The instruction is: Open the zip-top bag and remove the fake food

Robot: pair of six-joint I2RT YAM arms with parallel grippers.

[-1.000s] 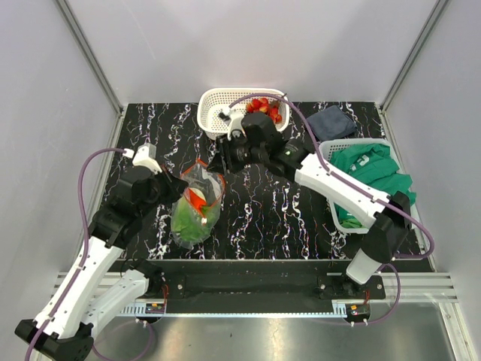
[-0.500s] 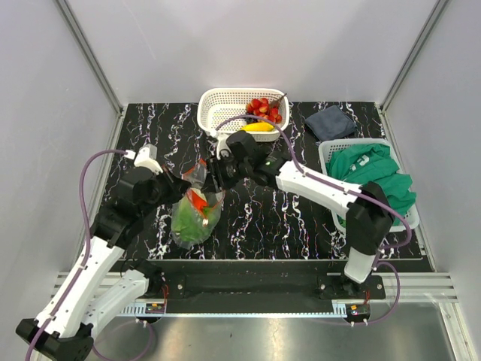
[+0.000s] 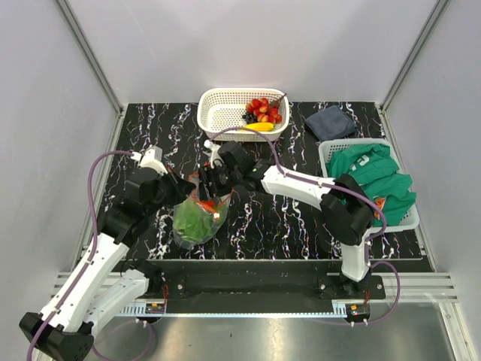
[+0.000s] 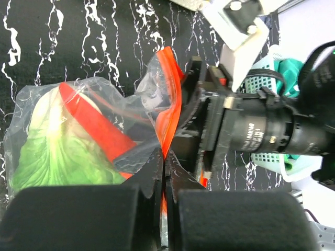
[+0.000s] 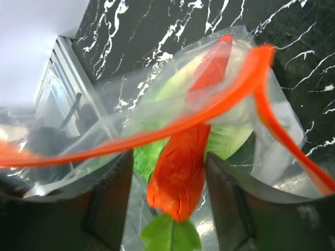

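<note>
Holding the zip-top bag [image 3: 197,219] at the near left, the left gripper [image 4: 164,163] is closed on its orange lip; the right gripper [image 5: 167,157] stands open inside the mouth, jaws astride the red pepper [image 5: 180,172]. If the lip slips, the mouth may collapse, or a closing jaw may pinch film with the lettuce [image 4: 47,151]. The table [image 3: 263,218] is black marble-patterned between white walls [image 3: 248,45], the white basket [image 3: 210,120] at its far edge.
</note>
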